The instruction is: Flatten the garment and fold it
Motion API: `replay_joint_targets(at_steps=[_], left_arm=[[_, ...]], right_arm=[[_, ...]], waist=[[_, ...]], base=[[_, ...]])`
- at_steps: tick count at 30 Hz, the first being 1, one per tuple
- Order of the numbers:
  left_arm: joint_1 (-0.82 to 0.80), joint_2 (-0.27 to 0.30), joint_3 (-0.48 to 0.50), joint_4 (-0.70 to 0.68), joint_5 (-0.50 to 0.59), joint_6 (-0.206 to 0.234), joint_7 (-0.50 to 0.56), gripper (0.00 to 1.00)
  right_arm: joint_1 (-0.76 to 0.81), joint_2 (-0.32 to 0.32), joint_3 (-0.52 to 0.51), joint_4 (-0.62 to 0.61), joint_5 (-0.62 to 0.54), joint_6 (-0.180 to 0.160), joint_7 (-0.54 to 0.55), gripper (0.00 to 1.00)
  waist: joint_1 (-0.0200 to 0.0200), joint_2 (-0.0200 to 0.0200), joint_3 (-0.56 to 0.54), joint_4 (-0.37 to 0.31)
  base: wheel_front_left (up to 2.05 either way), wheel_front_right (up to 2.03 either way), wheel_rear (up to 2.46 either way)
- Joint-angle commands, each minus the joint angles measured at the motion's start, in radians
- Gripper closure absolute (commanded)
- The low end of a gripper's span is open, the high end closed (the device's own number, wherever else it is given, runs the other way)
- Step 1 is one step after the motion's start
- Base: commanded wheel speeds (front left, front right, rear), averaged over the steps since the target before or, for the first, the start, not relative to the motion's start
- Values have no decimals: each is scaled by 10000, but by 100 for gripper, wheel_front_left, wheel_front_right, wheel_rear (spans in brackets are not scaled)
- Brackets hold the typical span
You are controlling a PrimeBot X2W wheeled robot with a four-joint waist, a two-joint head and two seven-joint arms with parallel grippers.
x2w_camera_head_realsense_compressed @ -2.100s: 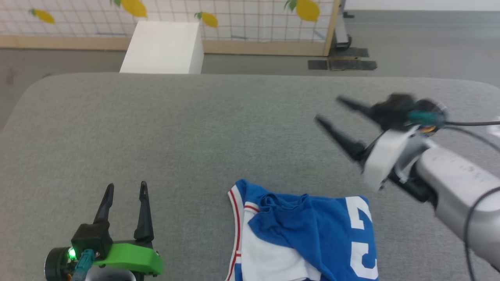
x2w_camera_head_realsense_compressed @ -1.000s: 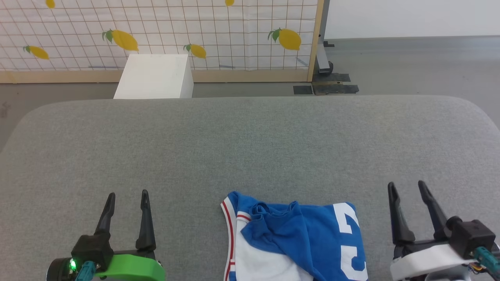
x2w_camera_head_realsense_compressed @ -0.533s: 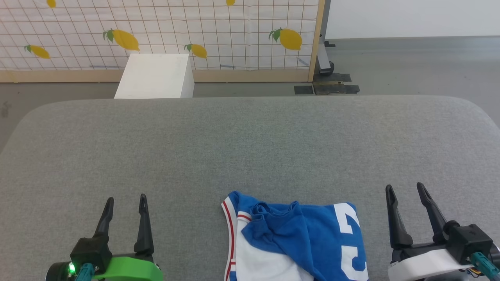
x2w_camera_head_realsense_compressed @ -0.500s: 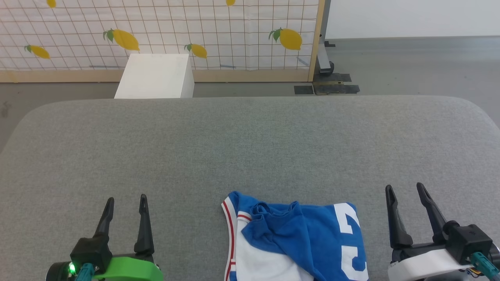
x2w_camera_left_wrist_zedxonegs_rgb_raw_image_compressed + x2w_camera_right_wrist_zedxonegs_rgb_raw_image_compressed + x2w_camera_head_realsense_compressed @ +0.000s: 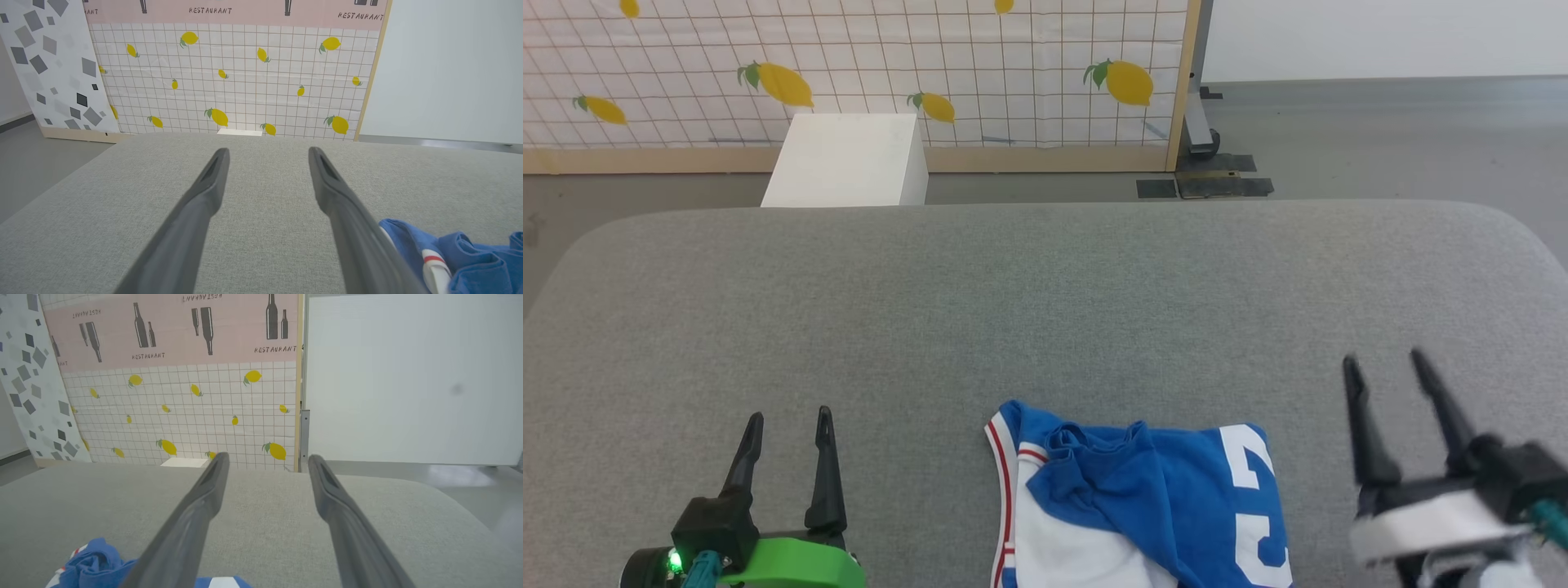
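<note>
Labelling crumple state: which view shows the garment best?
Head view: the garment lies crumpled, collar, white sleeve and number print visible, bottom cropped. Each wrist view catches a bunched blue edge.

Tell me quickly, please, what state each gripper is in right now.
Left gripper: open, holding nothing.
Right gripper: open, holding nothing.

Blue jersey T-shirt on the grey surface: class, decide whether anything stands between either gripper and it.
Nothing visible does. The jersey T-shirt lies crumpled at the near edge of the grey fabric surface, between the open left gripper and the open right gripper. Bare grey fabric is all that separates each gripper from it.
</note>
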Motion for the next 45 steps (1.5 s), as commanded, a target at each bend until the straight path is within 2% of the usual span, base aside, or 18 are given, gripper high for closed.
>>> replay_joint_targets(at_steps=[1, 4, 8, 13, 18, 22, 25, 30, 36, 43, 44, 45], left_arm=[[104, -37, 2, -10, -51, 42, -38, 0], [71, -37, -10, -18, -48, 52, -38, 0], [60, -37, -67, -75, -56, 114, -38, 0], [-63, -37, -87, -95, -52, 81, -38, 0], [-197, -37, -152, -85, -77, 75, -38, 0], [-308, -38, -216, -46, -115, 73, -38, 0], [-400, -38, -261, -35, -145, 80, -38, 0], [-700, -38, -370, -55, -171, 81, -38, 0], [-1153, -38, -438, 0, -165, 39, -38, 0], [-1448, -38, -494, 11, -155, 55, -38, 0], [-1457, -38, -469, 17, -143, 57, -38, 0], [-1453, -38, -444, 24, -133, 57, -38, 0]], right_arm=[[-496, -193, -70, -221, 16, -15, 92, 0], [-1148, -790, 109, -429, 176, -15, 770, 0], [-2110, -1832, 600, -387, 779, -15, 2492, 0], [-3116, -3251, 1958, 64, 2882, -15, 5578, 0], [-3635, -5028, 4086, 319, 4880, -15, 8461, 0], [-3906, -5887, 5182, 396, 6207, -15, 9821, 0], [-3994, -5952, 5577, 777, 7071, -15, 10312, 0], [-4123, -5541, 5923, 1654, 8086, -15, 10592, 0], [-4322, -4872, 6402, 2685, 8440, -15, 10196, 0], [-4264, -4709, 7343, 3356, 8493, -15, 9760, 0], [-4301, -4705, 7458, 3366, 8561, -15, 9667, 67], [-4349, -4721, 7539, 3357, 8577, -15, 9537, 100]], waist=[[1, 0, 12, -19], [1, 0, 51, -38], [1, 0, 133, -67], [1, 0, 296, -66], [1, 0, 438, 58], [1, 0, 571, 209], [1, 0, 711, 315], [1, 0, 1159, 548], [1, 0, 1737, 759], [1, 0, 2143, 998], [1, 0, 2163, 997], [1, 0, 2165, 989]], base=[[0, 0, 0], [0, 0, 0], [0, 0, 0], [0, 0, 0], [0, 0, 0], [0, 0, 0], [0, 0, 0], [0, 0, 0], [0, 0, 0], [0, 0, 0], [0, 0, 0], [0, 0, 0]])
